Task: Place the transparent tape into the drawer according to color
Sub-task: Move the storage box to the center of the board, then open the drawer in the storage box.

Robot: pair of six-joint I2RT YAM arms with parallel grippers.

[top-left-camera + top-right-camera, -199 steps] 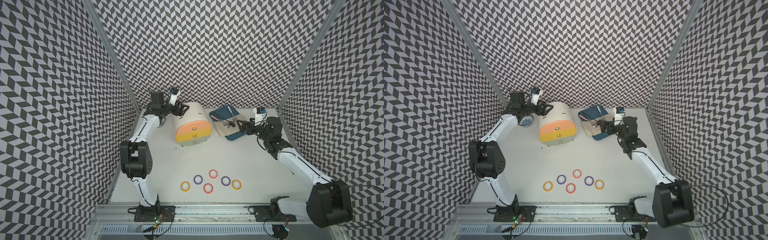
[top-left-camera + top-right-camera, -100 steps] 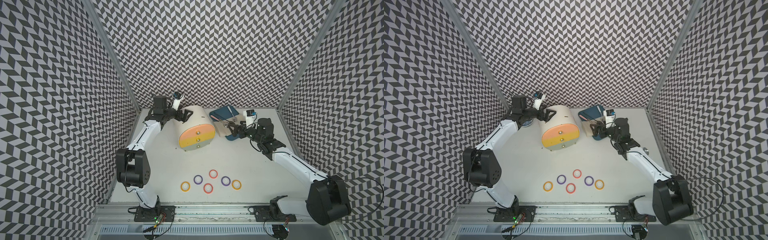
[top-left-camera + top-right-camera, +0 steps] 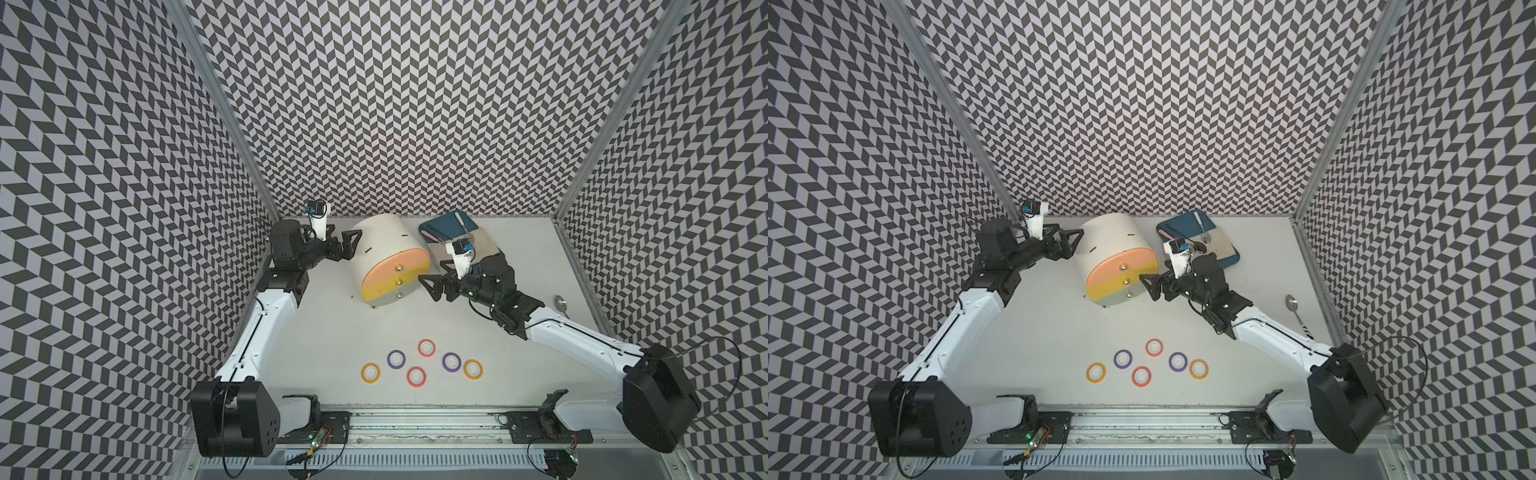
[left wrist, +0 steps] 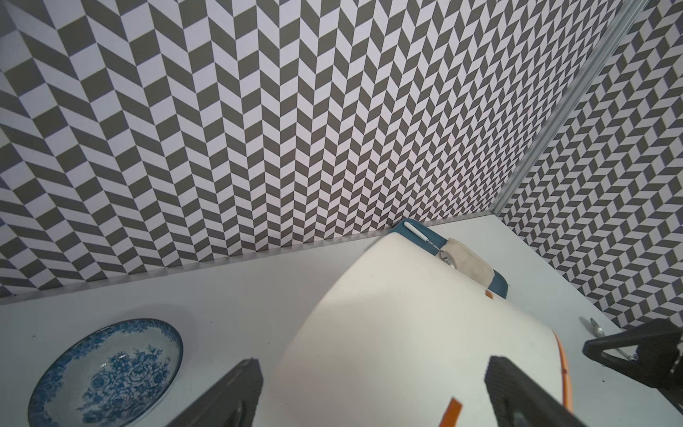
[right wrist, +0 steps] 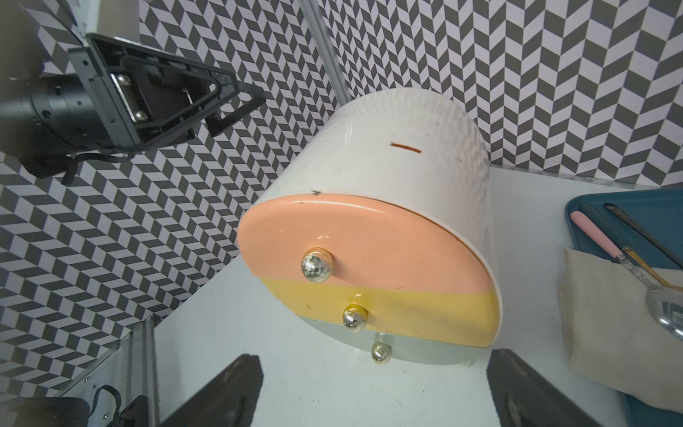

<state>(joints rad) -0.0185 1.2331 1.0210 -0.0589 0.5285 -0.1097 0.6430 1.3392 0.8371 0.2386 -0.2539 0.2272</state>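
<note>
Pincers gape empty, left pincer (image 3: 351,246) and right pincer (image 3: 428,286), flanking a white rounded drawer chest (image 3: 386,249). Six colour-rimmed tape rings (image 3: 417,375) lie on the worktop (image 3: 332,332) — none held.

Near the tabletop's (image 3: 332,332) front edge, flat and apart, lie two yellow tape rings (image 3: 370,372) (image 3: 473,369) outermost, two purple tape rings (image 3: 396,358) (image 3: 451,361) inside them, and two red tape rings (image 3: 427,348) (image 3: 416,376) midway. The drawer cabinet (image 3: 388,259), white with peach, yellow and grey fronts all shut, stands near the back edge.
</note>
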